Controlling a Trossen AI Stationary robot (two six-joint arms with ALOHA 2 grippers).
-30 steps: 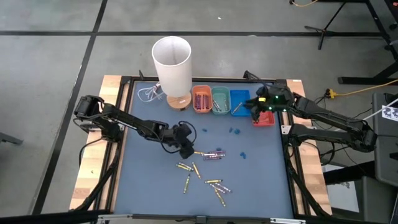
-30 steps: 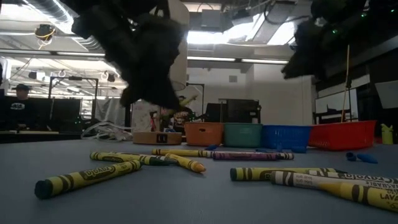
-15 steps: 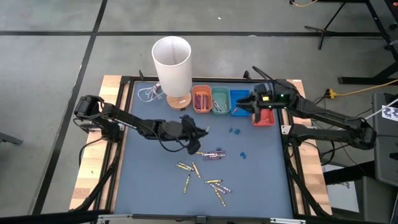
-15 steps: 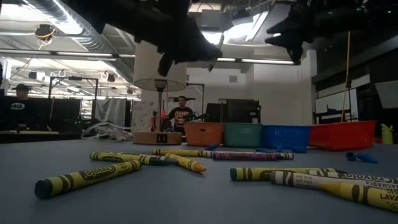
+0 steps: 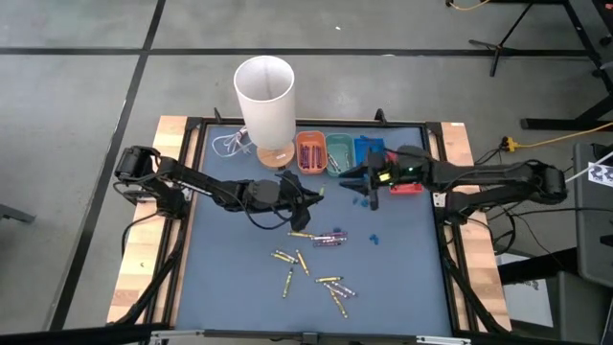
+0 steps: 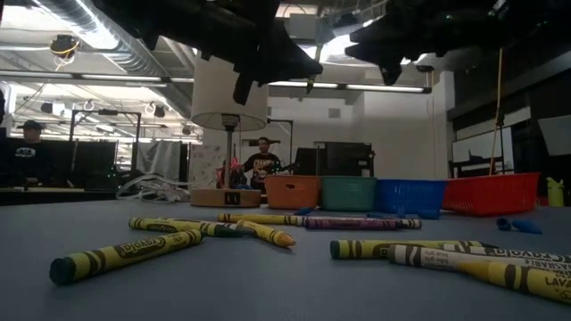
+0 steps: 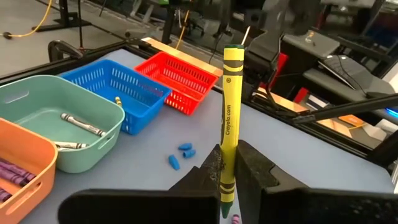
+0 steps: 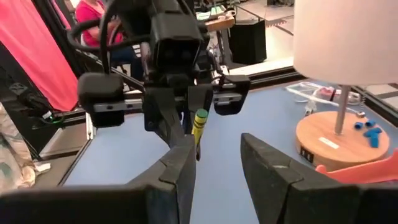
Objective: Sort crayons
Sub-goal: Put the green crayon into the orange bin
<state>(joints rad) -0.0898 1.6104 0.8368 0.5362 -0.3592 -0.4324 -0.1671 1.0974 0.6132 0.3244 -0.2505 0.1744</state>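
Holding a yellow crayon (image 7: 228, 118) clenched near its lower end, the left gripper (image 5: 305, 196) hangs above the middle of the blue bench (image 5: 220, 278), with most of the stick standing clear of the jaws. That free length appears to be offered as a handle, which suggests a handover between arms. The right gripper (image 5: 369, 182) faces it from the right, close by but not touching, its jaws released and spread, aligned toward the crayon; the right wrist view shows the green-tipped stick (image 8: 199, 126) just ahead of the gap between its own fingers (image 8: 183, 163).

Along the far edge stand four small baskets: orange (image 5: 310, 152), green (image 5: 339, 153), blue (image 5: 369, 150) and red (image 5: 409, 185). Purple crayons already lie in the orange basket and pale ones (image 7: 81, 124) in the green, so sorting by colour is partly done. A lamp with a white shade (image 5: 264, 96) stands to the left of the baskets.

Remaining loose crayons (image 5: 311, 268), mostly yellow with several purple ones (image 5: 330, 239), lie scattered on the near half of the bench. Small blue bits (image 5: 361, 202) lie below the right gripper.
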